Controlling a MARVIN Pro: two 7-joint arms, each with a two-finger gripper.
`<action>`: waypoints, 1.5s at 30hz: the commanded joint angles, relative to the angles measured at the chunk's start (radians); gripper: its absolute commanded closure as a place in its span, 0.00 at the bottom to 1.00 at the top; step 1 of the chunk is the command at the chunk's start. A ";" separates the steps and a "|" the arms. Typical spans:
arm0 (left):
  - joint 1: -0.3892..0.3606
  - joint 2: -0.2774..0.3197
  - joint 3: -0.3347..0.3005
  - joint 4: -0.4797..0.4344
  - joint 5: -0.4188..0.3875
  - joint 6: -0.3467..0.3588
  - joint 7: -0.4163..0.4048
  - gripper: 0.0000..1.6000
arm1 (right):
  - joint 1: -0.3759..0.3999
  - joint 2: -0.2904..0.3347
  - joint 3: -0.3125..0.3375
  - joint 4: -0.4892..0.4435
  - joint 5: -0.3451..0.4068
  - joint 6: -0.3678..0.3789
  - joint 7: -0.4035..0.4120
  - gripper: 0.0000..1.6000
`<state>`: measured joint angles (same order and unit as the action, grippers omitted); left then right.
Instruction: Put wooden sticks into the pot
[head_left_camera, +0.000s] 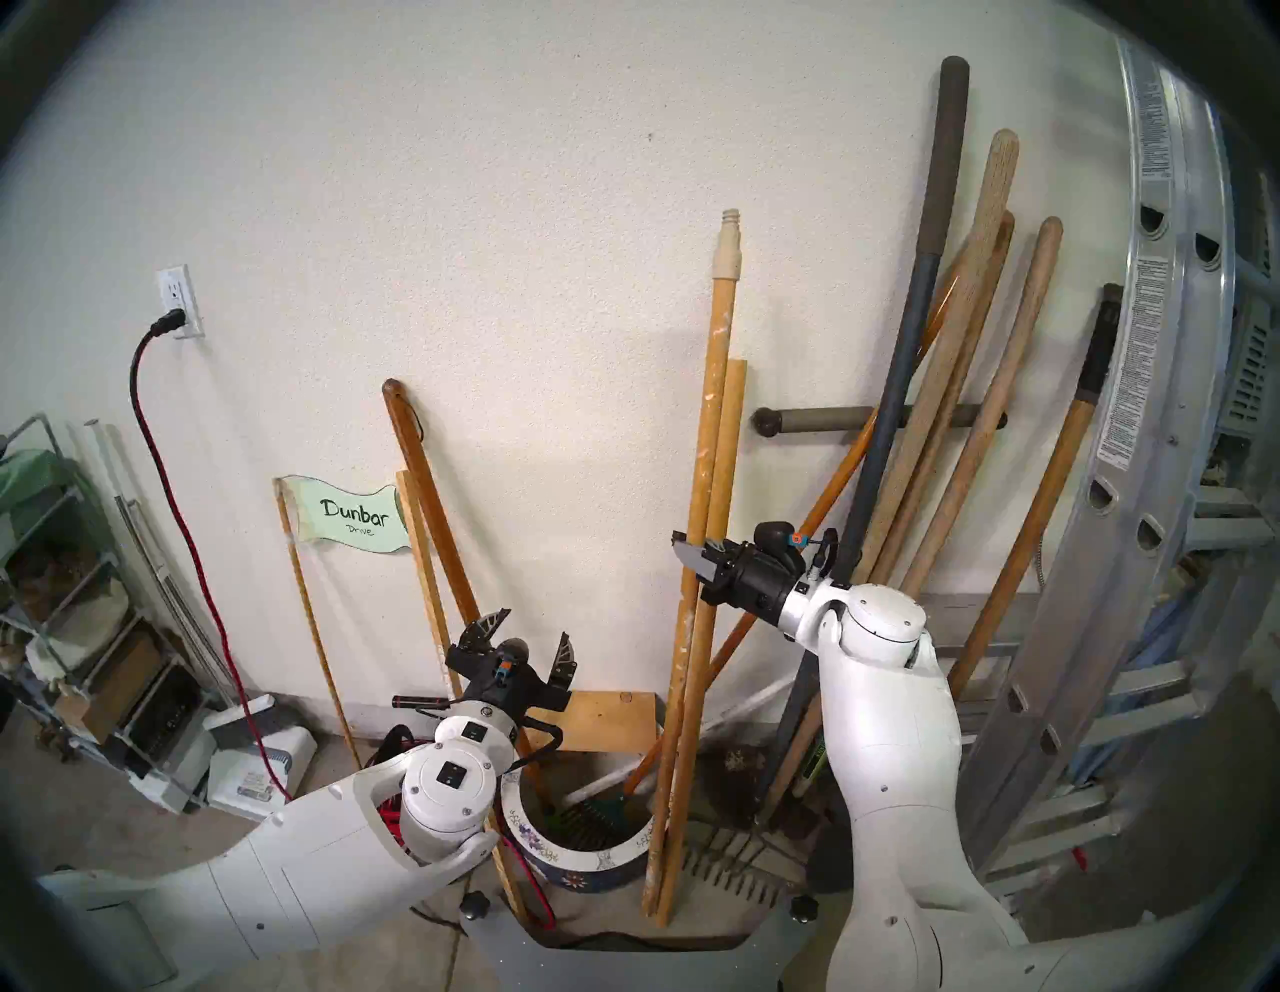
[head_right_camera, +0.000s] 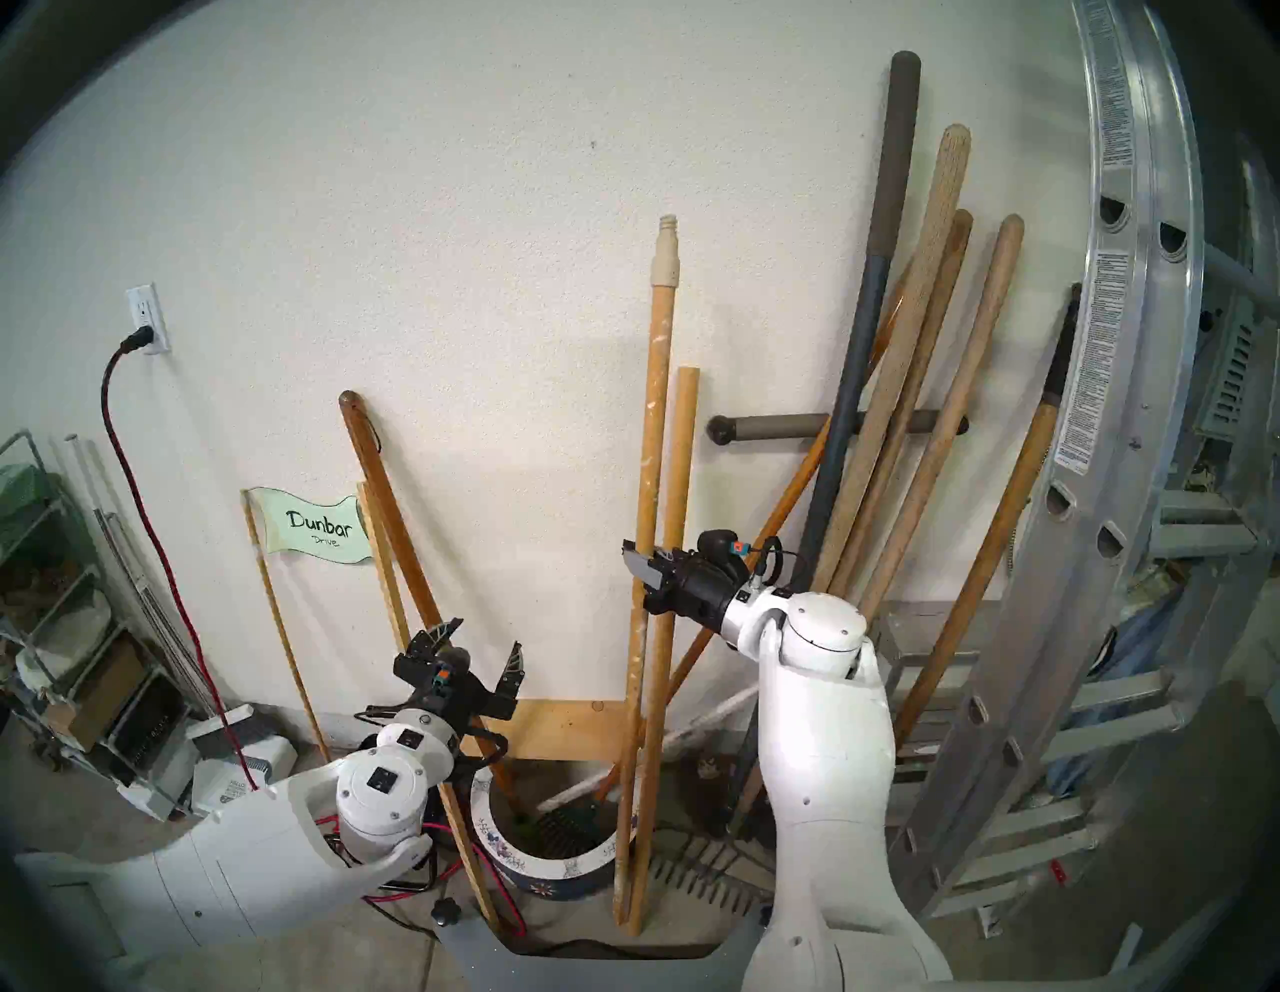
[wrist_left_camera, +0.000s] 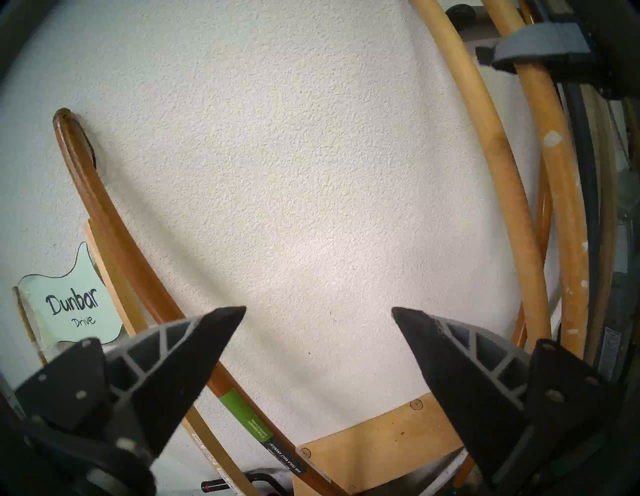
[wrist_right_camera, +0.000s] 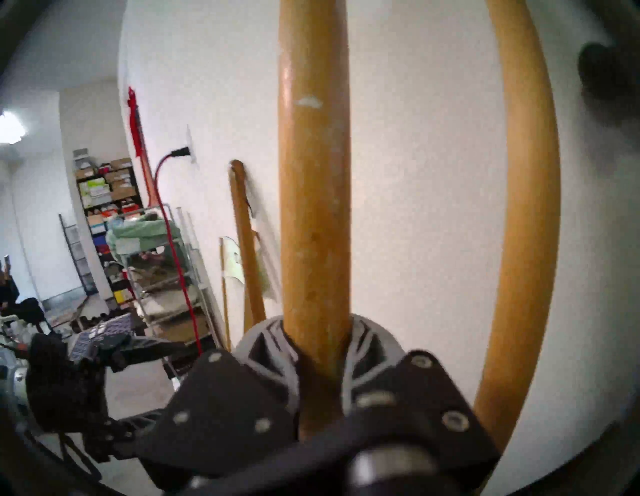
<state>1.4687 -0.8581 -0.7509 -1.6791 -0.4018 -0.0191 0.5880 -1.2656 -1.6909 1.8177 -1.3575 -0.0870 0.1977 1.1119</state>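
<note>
Your two wooden sticks stand almost upright at the centre of the head view, long axes running bottom to top and tilting slightly right toward the wall. The paint-flecked stick (head_left_camera: 699, 485) is the longer: its cream threaded tip points up, high in the frame, and its foot sits on the floor just right of the pot, outside the rim. The plain stick (head_left_camera: 720, 485) stands just beside it on the right, its flat-cut top lower, its foot also on the floor by the pot.

Your right gripper (head_left_camera: 695, 569), right of centre, is clamped round the paint-flecked stick at mid-height; in the right wrist view its fingers (wrist_right_camera: 266, 337) close snugly on it, with the plain stick (wrist_right_camera: 519, 207) curving past on the right, outside the grip.

The pot (head_left_camera: 596, 855), low in the middle of the frame, holds a small green rake head (head_left_camera: 589, 817) and the lower end of the dark-brown handle (head_left_camera: 429, 499), which slants up-left to the wall.

Your left gripper (head_left_camera: 530, 641), lower centre-left, is spread wide and holds nothing; in its wrist view it faces bare wall (wrist_left_camera: 294, 173).
</note>
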 joint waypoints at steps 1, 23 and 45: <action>0.001 0.001 -0.002 0.000 0.000 -0.002 0.002 0.00 | -0.003 -0.005 0.009 -0.122 0.053 0.027 0.070 1.00; 0.160 0.184 -0.097 -0.157 -0.020 -0.198 -0.059 0.00 | 0.021 -0.042 -0.033 -0.246 0.098 0.145 0.106 1.00; 0.365 0.435 -0.186 -0.329 -0.242 -0.511 -0.251 0.00 | 0.059 -0.063 -0.146 -0.216 0.142 0.161 0.108 1.00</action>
<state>1.7733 -0.5138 -0.9181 -1.9722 -0.5355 -0.4394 0.3874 -1.2247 -1.7413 1.7125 -1.5735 0.0190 0.3654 1.2297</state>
